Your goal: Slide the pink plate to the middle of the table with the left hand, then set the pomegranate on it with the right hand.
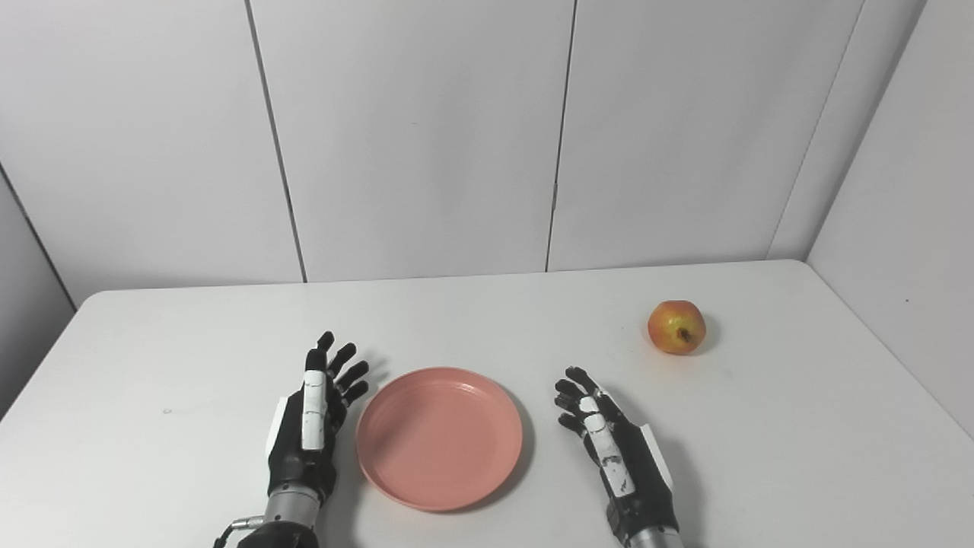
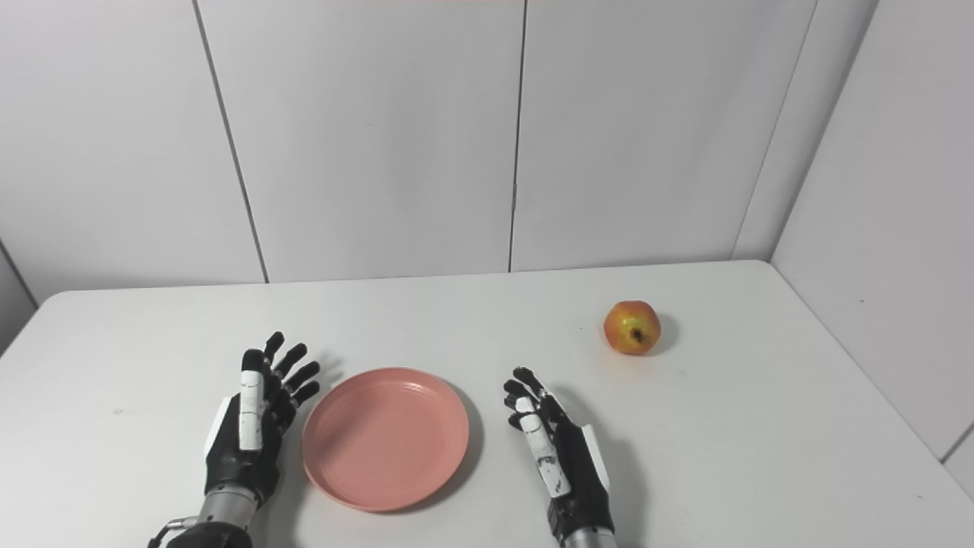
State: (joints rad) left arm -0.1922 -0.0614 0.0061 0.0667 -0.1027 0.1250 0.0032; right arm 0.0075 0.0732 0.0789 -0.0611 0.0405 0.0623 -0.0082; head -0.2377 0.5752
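1. The pink plate (image 1: 440,438) lies flat on the white table (image 1: 799,457), near the front edge and about midway across its width, and nothing lies in it.
2. The pomegranate (image 1: 676,327), red-orange with a yellowish patch and a small dark crown facing the cameras, sits on the table to the right of the plate and farther back, well apart from it.
3. The left robot hand (image 1: 313,426) stands on edge just beside the plate's left rim, fingers spread wide and pointing away from the robot, holding nothing. Whether it touches the rim cannot be told.
4. The right robot hand (image 1: 609,441) is near the plate's right side, apart from the rim, fingers loosely spread and slightly curled, also holding nothing. It lies between the plate and the pomegranate, closer to the plate, and the fruit is well beyond its fingertips.
5. Bare tabletop runs between the right robot hand and the pomegranate, and likewise between the pomegranate and the plate.
6. The table has rounded back corners and a matte white top, with a tiny dark speck (image 1: 167,411) at the left.
7. Behind it stands a wall of pale grey panels (image 1: 411,137) with thin dark vertical seams, and another plain panel (image 1: 905,213) closes the right side, meeting the back wall at a corner.
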